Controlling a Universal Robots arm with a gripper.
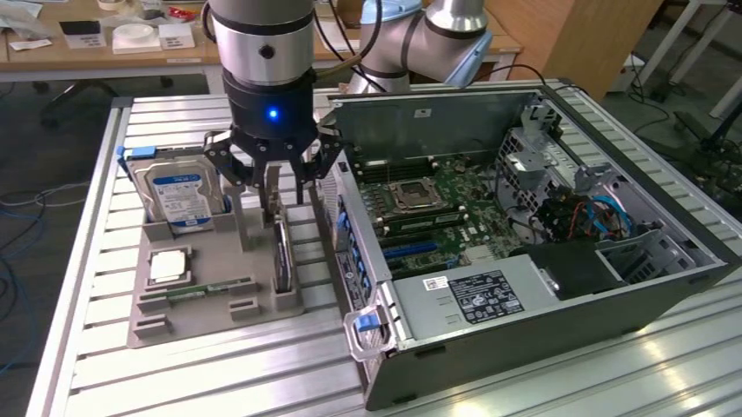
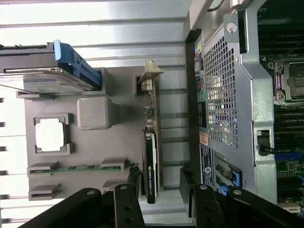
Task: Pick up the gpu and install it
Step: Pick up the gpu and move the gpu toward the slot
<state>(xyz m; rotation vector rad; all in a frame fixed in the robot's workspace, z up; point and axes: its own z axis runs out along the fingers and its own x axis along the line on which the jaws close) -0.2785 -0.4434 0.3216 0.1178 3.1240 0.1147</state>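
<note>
Gray holder [image 1: 215,328] keeps parts slotted: HDD [image 1: 174,195] upright at ext. view's left, gpu [image 1: 281,256] on edge at its right side, faces free for pinching. Tool [image 1: 274,187] just above gpu, fingers apart, nothing held. PC case [image 1: 557,287] lies open alongside.

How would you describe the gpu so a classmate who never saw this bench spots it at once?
Find the open computer case, then the grey parts tray beside it. The gpu stands on edge along the tray's side nearest the case: thin, black-faced, unlike the blue-labelled hard drive.
</note>
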